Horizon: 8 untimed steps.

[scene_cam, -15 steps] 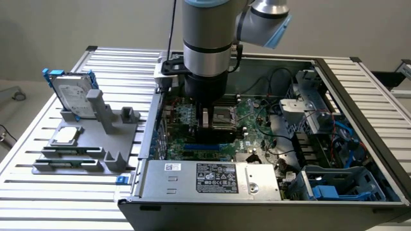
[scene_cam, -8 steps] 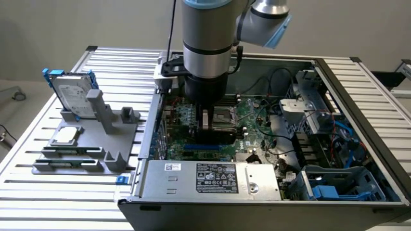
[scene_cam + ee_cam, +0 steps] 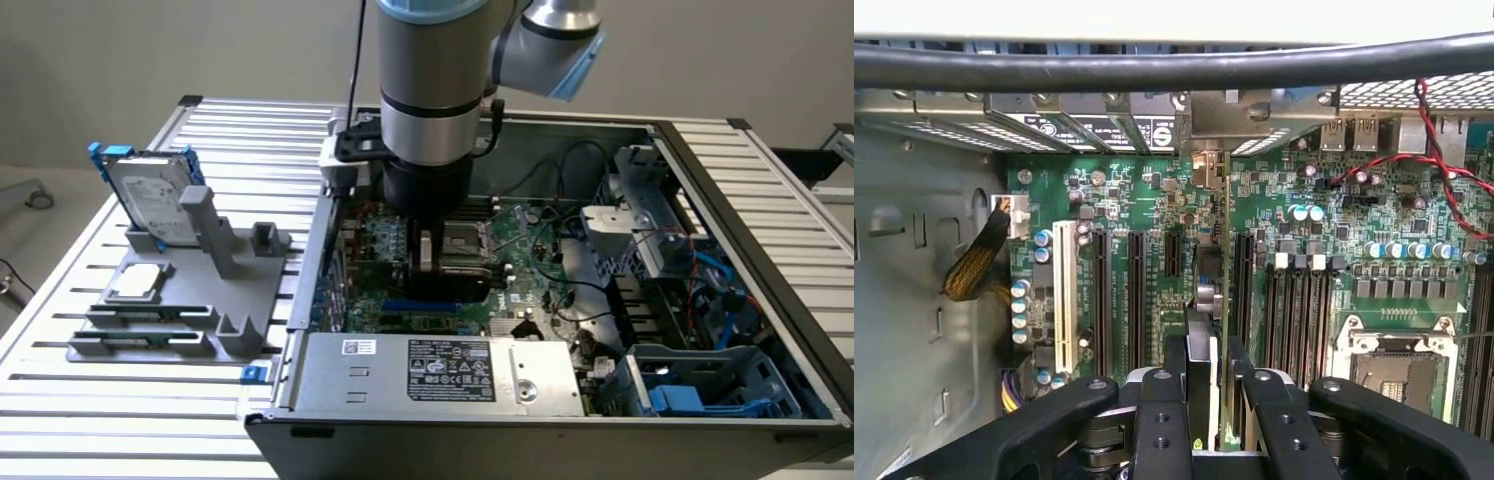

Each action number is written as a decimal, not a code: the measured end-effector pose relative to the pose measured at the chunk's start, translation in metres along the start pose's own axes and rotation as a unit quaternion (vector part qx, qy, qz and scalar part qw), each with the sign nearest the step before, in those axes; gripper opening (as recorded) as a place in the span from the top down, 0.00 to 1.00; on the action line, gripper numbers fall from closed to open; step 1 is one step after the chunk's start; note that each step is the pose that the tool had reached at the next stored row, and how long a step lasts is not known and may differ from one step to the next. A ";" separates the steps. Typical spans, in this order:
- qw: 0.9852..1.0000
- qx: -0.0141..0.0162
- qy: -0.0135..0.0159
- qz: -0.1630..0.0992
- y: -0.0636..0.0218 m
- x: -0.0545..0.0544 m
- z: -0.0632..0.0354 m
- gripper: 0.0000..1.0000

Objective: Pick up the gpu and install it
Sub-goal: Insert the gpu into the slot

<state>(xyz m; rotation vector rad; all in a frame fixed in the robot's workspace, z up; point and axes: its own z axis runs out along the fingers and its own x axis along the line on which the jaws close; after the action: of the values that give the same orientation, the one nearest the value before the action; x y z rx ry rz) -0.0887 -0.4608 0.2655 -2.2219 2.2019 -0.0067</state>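
Wrist view: end effector (image 3: 1206, 365) clamped on the gpu (image 3: 1206, 285), which stands upright and edge-on over the motherboard (image 3: 1304, 190) slots. A good seating probably needs the card's edge parallel to one slot, its bracket at the rear wall, and an even, straight push.

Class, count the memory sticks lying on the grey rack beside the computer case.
2. Both lie on the grey rack at the exterior view's left of the computer case: the farther memory stick and the nearer memory stick, parallel. Others could be hidden.
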 end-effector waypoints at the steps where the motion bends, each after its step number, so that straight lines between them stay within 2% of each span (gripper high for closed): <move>1: 1.000 0.000 0.000 0.000 0.0002 0.000 0.0003 0.73; 8: 1.000 0.000 0.000 0.000 0.0014 0.000 0.0026 0.73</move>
<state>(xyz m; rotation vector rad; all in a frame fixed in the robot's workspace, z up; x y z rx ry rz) -0.0900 -0.4609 0.2628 -2.2209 2.2030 -0.0067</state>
